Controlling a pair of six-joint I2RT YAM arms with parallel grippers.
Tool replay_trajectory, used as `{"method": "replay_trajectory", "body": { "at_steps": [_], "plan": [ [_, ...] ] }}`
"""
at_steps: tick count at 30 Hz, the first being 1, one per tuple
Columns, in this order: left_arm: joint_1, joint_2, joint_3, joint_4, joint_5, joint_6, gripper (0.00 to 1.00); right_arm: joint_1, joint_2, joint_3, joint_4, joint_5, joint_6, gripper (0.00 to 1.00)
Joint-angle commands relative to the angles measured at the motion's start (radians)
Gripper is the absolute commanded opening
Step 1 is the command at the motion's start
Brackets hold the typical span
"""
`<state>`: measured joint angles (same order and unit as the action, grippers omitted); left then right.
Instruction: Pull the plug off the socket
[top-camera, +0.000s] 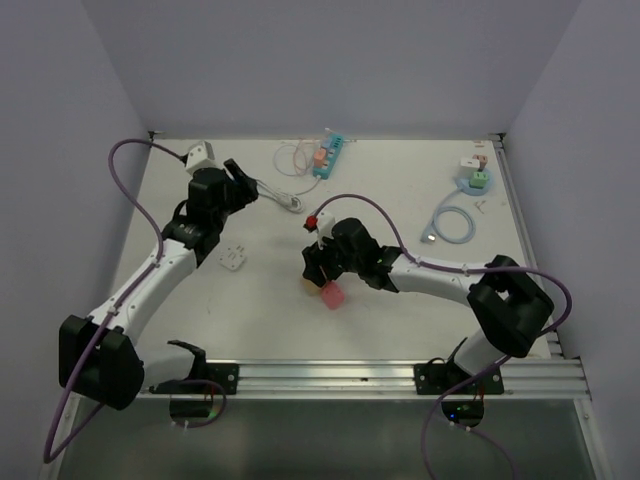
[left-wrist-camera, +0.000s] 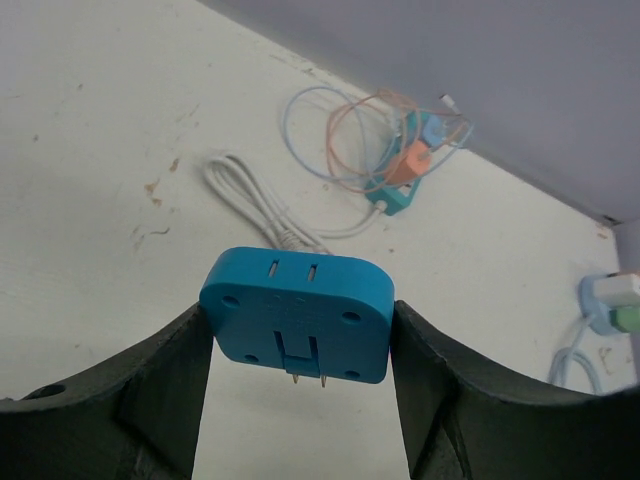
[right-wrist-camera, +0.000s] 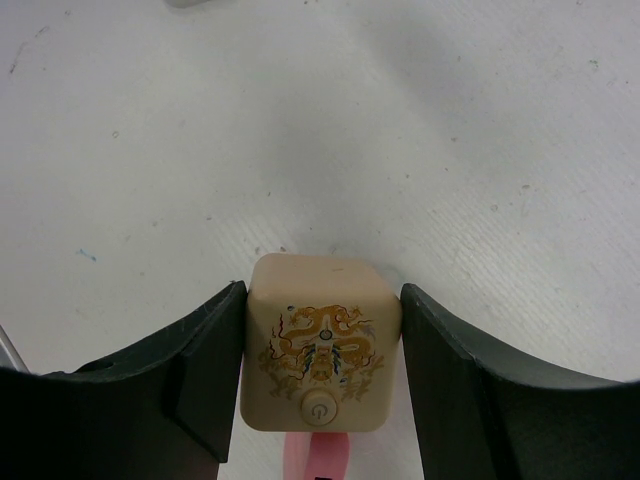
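My left gripper (left-wrist-camera: 297, 335) is shut on a blue flat plug adapter (left-wrist-camera: 296, 300) and holds it above the table, its two metal prongs bare and pointing down. In the top view that gripper (top-camera: 243, 187) is at the back left. My right gripper (right-wrist-camera: 322, 352) is shut on a beige cube socket (right-wrist-camera: 322, 330) with a dragon print and a power button, low over the table. A pink piece (right-wrist-camera: 320, 458) shows just under the cube, and also in the top view (top-camera: 333, 297) beside the right gripper (top-camera: 318, 278).
A coiled white cable (top-camera: 280, 196) lies near the left gripper. A teal power strip (top-camera: 328, 155) with orange plugs and thin wires is at the back. A white adapter (top-camera: 203, 155), a small white plate (top-camera: 233, 259) and a light-blue cable coil (top-camera: 455, 222) lie around.
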<state>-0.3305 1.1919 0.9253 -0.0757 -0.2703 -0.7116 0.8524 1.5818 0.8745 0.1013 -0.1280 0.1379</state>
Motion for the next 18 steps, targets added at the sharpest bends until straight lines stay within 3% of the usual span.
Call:
{"method": "replay_trajectory", "body": {
  "at_steps": [1, 8, 13, 18],
  "plan": [
    [0.024, 0.099, 0.069, -0.175, -0.047, 0.081, 0.07, 0.001, -0.049, -0.006, 0.015, 0.013, 0.020, 0.00],
    [0.041, 0.343, 0.179, -0.387, -0.194, 0.172, 0.20, 0.000, -0.040, -0.006, 0.014, 0.054, 0.039, 0.00],
    [0.085, 0.526, 0.283, -0.489, -0.196, 0.233, 0.32, 0.000, -0.036, -0.006, 0.009, 0.083, 0.045, 0.00],
    [0.130, 0.638, 0.332, -0.484, -0.156, 0.248, 0.40, -0.003, -0.014, -0.002, 0.005, 0.110, 0.057, 0.00]
  ]
}}
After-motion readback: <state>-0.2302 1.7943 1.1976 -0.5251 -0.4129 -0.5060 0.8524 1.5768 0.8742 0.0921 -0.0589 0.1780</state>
